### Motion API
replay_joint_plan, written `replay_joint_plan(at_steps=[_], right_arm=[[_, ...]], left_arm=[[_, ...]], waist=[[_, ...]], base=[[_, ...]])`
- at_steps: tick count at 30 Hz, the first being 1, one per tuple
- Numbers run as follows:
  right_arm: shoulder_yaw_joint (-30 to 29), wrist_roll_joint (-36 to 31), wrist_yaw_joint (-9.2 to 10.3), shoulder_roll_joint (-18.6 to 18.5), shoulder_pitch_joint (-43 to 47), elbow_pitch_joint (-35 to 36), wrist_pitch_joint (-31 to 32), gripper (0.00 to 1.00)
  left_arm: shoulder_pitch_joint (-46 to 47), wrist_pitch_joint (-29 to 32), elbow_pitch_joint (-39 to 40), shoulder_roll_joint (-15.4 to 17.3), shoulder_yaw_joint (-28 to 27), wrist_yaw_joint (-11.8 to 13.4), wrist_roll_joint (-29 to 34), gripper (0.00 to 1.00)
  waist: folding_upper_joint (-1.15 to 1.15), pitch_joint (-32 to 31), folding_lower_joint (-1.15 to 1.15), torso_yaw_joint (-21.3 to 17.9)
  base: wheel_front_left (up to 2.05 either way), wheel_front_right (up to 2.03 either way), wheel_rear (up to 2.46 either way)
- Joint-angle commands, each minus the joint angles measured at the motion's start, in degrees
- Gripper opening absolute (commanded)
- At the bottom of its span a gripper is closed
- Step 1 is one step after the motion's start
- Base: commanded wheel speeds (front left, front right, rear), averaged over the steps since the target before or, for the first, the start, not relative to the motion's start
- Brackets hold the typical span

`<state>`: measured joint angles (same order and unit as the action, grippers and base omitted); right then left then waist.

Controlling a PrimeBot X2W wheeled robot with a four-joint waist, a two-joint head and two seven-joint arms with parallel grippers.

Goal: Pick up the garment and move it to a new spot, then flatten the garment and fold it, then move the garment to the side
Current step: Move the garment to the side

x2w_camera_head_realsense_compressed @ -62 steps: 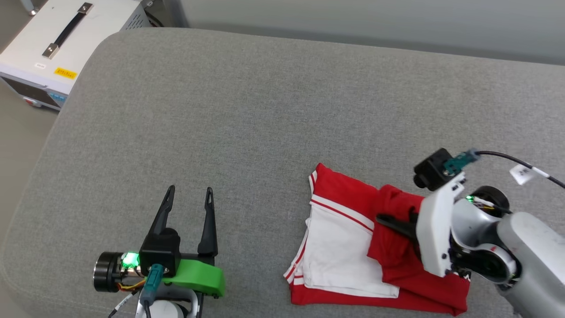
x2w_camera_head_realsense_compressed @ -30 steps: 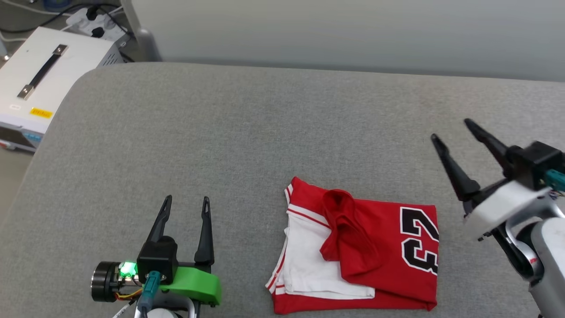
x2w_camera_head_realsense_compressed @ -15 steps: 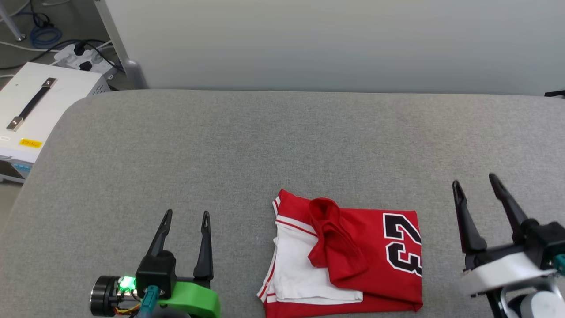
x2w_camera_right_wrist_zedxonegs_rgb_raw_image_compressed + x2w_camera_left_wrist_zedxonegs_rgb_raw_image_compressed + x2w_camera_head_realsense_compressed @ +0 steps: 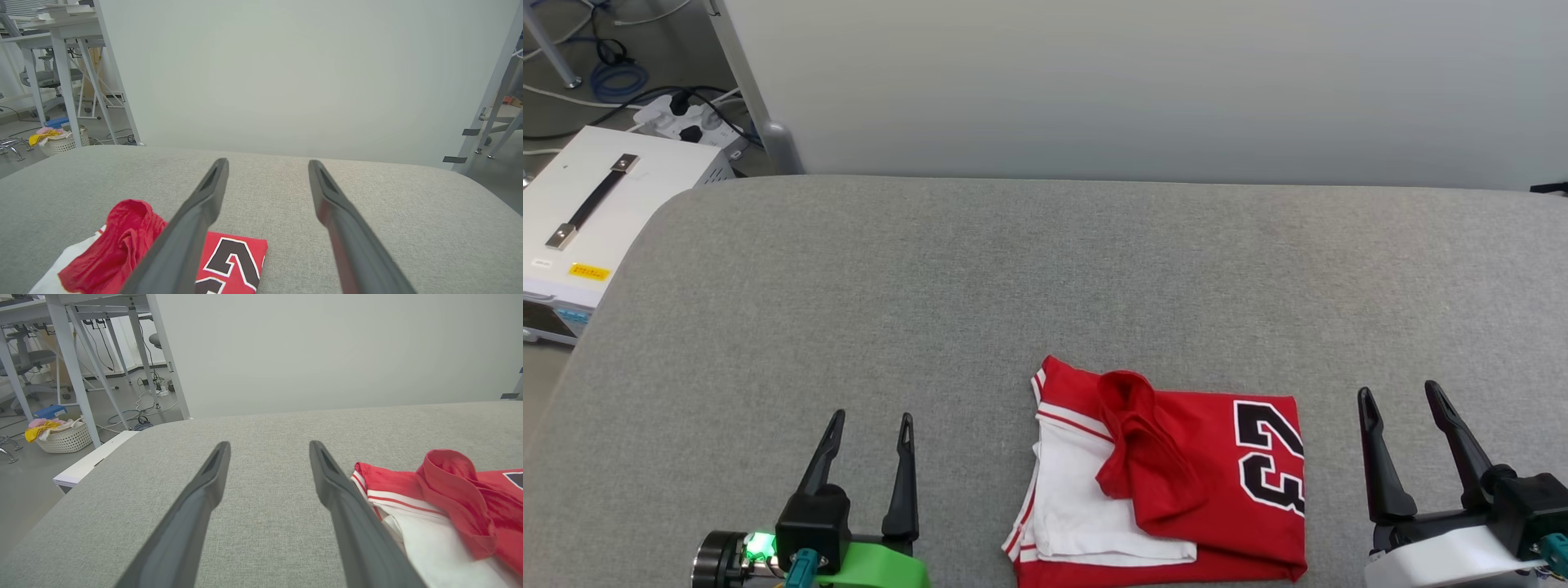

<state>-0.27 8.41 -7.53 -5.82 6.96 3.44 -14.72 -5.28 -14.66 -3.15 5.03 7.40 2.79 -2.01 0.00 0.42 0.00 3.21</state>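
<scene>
Bare cushion is left above the shirt; left gripper and right gripper are held wide, empty, the right raised since.

Setting noted as a robotics lab or test bay. A grey fabric-covered padded bench is backed by a plain pale partition panel. Beside it are seen a white instrument case with black carry handle, a white power strip, a coiled blue cable, white metal-framed workbenches and a white woven basket of cloths.

garment: smooth cloth | couch: rough matt grey weave
</scene>
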Motion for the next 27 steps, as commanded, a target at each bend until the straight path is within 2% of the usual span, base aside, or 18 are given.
replay_joint_plan(at_steps=[1, 6, 10, 15, 18, 23, 24, 27], right_arm=[[-0.16, -0.66, 0.04, 0.07, 0.61, 0.42, -0.27, 1.00], [0.03, -1.20, 0.04, 0.08, 0.23, 0.44, -0.27, 1.00], [-0.19, -1.42, 0.04, -1.42, -1.48, 0.72, -0.28, 1.00], [-1.69, -0.01, 0.04, -6.24, -7.07, 1.18, 0.01, 1.00], [-1.21, 2.37, 0.04, -10.41, -10.94, 1.28, 3.34, 1.00], [1.76, 11.71, 0.04, -17.52, -15.52, 1.78, 17.59, 1.00], [2.25, 16.43, 0.04, -19.94, -16.81, 1.96, 23.59, 1.00], [3.96, 23.64, 0.04, -23.68, -17.41, 1.67, 33.81, 1.00]], left_arm=[[-0.67, -0.34, -0.02, 0.25, -0.04, -0.18, -0.08, 1.00], [-0.45, -0.34, -0.31, 0.30, 0.00, -0.17, 0.14, 1.00], [-0.16, -0.34, -0.35, 0.36, -0.15, -0.16, 0.14, 1.00], [0.32, -0.34, -0.45, 0.45, -0.24, -0.15, 0.25, 1.00], [0.85, -0.34, -0.54, 0.45, -0.13, -0.30, 0.29, 1.00], [1.83, -0.34, -0.63, 0.30, 0.21, -0.47, 0.30, 1.00], [2.15, -0.34, -0.72, 0.22, 0.29, -0.55, 0.22, 1.00], [2.69, -0.34, -0.79, 0.05, 0.43, -0.57, 0.16, 1.00]], waist=[[0.00, 0.03, 0.00, 0.06], [0.00, 0.25, 0.00, 0.25], [0.00, 0.62, 0.00, 0.46], [0.00, 1.34, 0.00, 0.70], [0.00, 1.86, 0.00, 1.14], [0.00, 2.84, 0.00, 2.26], [0.00, 3.32, 0.00, 2.73], [0.00, 4.19, 0.00, 3.36]], base=[[0.00, 0.00, 0.00], [0.00, 0.00, 0.00], [0.00, 0.00, 0.00], [0.00, 0.00, 0.00], [0.00, 0.00, 0.00], [0.00, 0.00, 0.00], [0.00, 0.00, 0.00], [0.00, 0.00, 0.00]])
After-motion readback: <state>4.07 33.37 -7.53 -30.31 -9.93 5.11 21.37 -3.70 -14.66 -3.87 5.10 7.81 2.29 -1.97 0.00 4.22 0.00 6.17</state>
